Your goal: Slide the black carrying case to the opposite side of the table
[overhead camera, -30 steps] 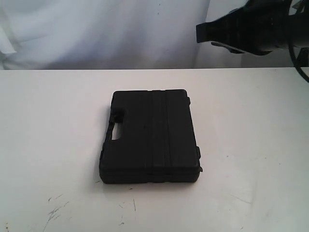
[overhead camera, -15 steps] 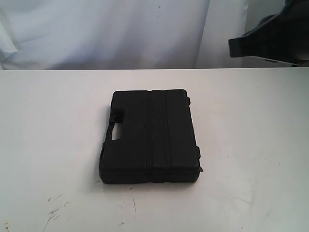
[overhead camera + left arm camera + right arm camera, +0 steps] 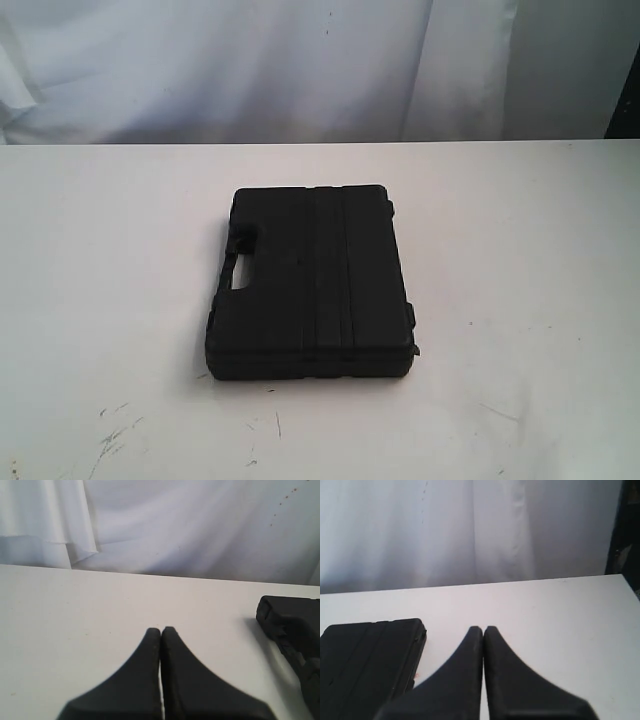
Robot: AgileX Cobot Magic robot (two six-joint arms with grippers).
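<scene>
The black case [image 3: 312,283] lies flat near the middle of the white table [image 3: 520,250], its handle slot on the left edge and ribs running along its top. Neither arm shows in the exterior view. In the left wrist view my left gripper [image 3: 161,630] is shut with nothing in it, above bare table, and a corner of the case [image 3: 292,630] lies off to one side. In the right wrist view my right gripper [image 3: 483,629] is also shut and empty, with the case [image 3: 367,655] lying apart from it, not touched.
A white cloth backdrop [image 3: 250,70] hangs behind the table's far edge. A dark upright object [image 3: 625,530] stands past the table's far corner in the right wrist view. Small dark scuffs [image 3: 115,435] mark the tabletop near the front left.
The right arm, seen at the upper right of the exterior view a second ago, has drawn back to the right and left that view. The case has not moved.
</scene>
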